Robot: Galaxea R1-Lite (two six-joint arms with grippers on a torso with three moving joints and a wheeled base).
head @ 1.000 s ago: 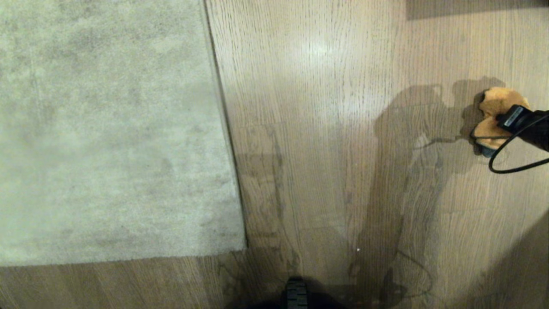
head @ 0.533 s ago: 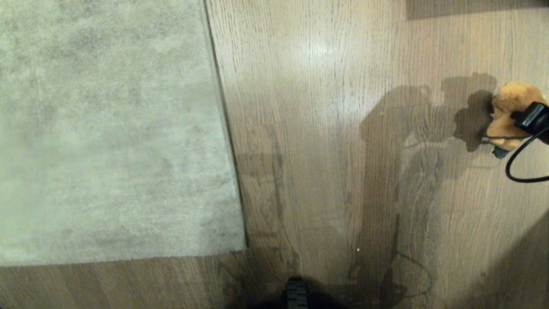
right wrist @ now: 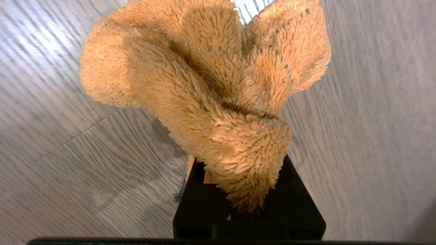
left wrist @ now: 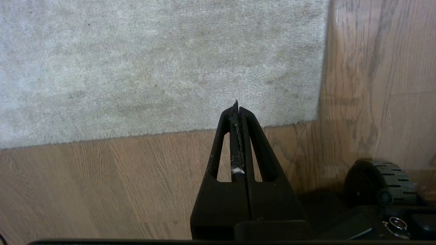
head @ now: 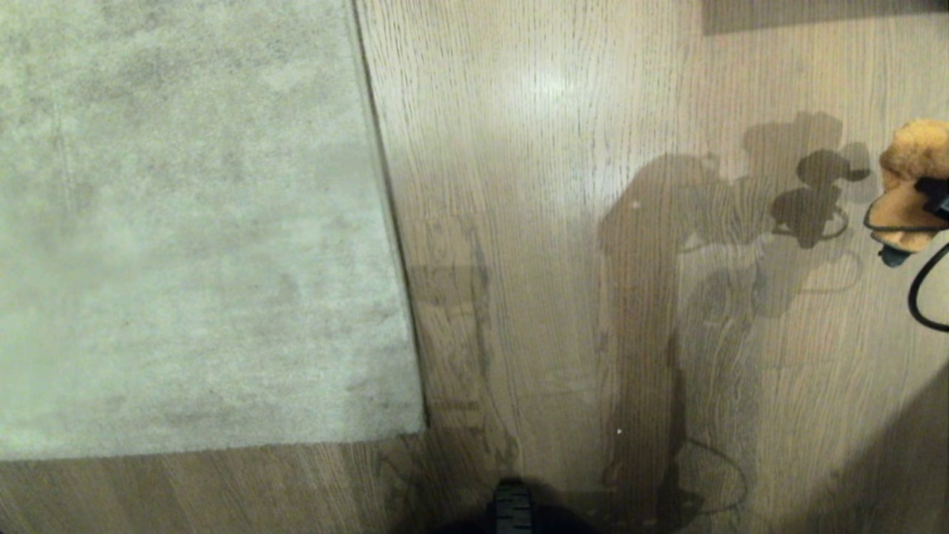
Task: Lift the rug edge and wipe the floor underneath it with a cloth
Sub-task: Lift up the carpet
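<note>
A: While the rug edge (head: 400, 297) lies flat on the floor (head: 556, 334), head view puts the cloth (head: 908, 189) far right.

B: Left wrist: left claw (left wrist: 237, 109) pinched together, empty. Right wrist: right claw (right wrist: 238, 200) clamped on cloth; loose folds could slip mid-wipe.

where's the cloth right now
The cloth is bunched in the right gripper at the head view's right edge, above bare floor, well away from the rug.

Dim warm light; glare patch on floor (head: 549, 81); soft overlapping shadows.
</note>
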